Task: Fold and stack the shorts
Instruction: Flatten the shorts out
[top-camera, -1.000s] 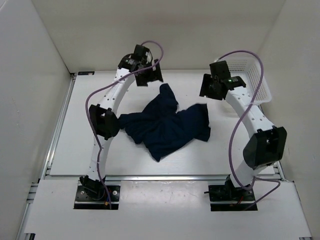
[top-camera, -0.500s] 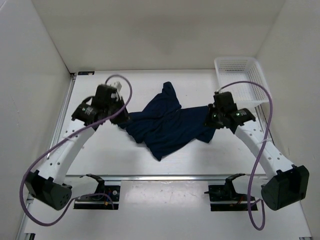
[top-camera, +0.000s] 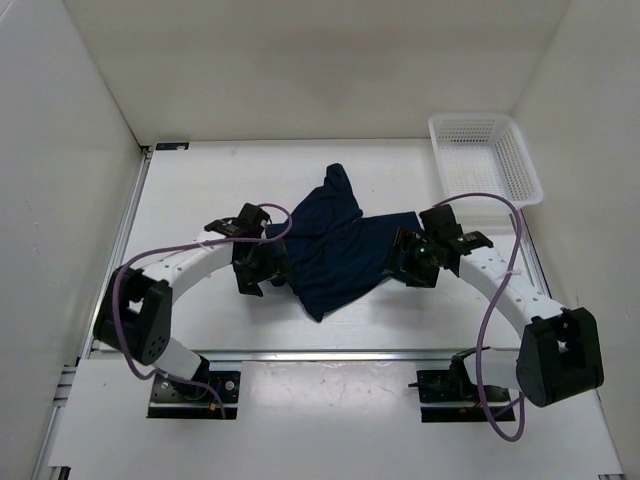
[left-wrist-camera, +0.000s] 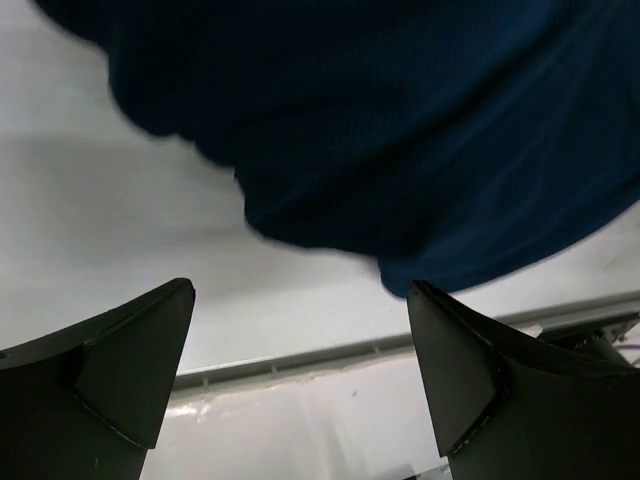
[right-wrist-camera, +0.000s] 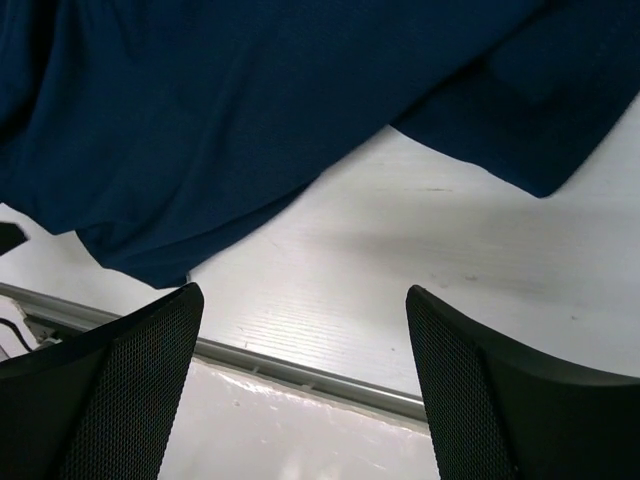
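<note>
The dark navy shorts (top-camera: 335, 245) lie crumpled on the white table, one leg pointing to the back. My left gripper (top-camera: 258, 275) hovers at their front-left edge and my right gripper (top-camera: 408, 265) at their front-right edge. In the left wrist view the shorts (left-wrist-camera: 400, 130) fill the top, and the left gripper (left-wrist-camera: 300, 370) stands open with only bare table between its fingers (left-wrist-camera: 120, 380). The right wrist view shows the shorts (right-wrist-camera: 250, 110) above the open right gripper (right-wrist-camera: 300, 385), whose mesh-faced fingers (right-wrist-camera: 500, 400) hold nothing.
A white mesh basket (top-camera: 485, 160) stands at the back right corner. The table's front metal rail (top-camera: 330, 353) runs just ahead of both grippers. White walls close in the left, back and right sides.
Both arms came down from the back to the shorts' sides, then moved toward the front edge. Both grippers now stand wide open. The shorts have barely shifted.
</note>
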